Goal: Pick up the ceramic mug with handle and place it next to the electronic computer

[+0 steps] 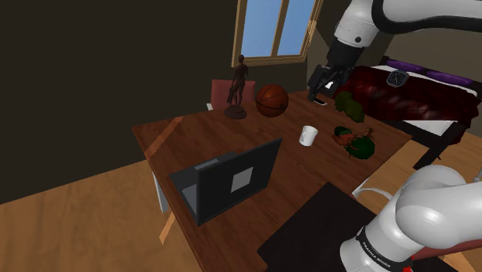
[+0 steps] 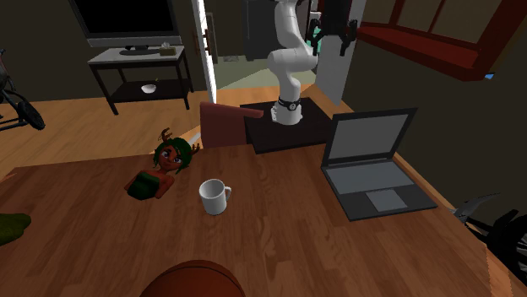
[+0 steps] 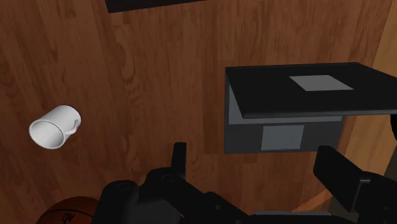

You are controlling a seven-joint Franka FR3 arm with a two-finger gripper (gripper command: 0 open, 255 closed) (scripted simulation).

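**Mug alone on the table, gripper high above and empty**

The white mug with a handle (image 2: 214, 197) stands upright on the brown wooden table (image 2: 279, 245), its handle pointing to the second exterior view's right. The open dark grey laptop (image 2: 376, 164) sits on the same table, well apart from the mug, with a stretch of bare wood between the two.

The all-black gripper (image 3: 254, 151) hangs high over the table, well above both things. Its fingers (image 3: 180, 159) are spread apart and grasp nothing. In the wrist view the mug lies out past one finger, and the laptop lies ahead, nearer the other.

A green-haired doll with brown antlers (image 2: 160, 169) lies on the table near the mug, on the side away from the laptop. It is the nearest thing to the mug but does not touch it.

An orange-brown basketball (image 1: 272, 100) rests by the table's far edge in the shoulder view. A dark brown statuette (image 1: 238, 89) stands just beside it, to that view's left. A dark green lump (image 1: 349, 106) sits near the doll; I cannot tell what it is.

A red chair (image 2: 224, 125) stands at the table's edge, beside the black stand (image 2: 287, 126) that carries the white arm (image 2: 287, 59).
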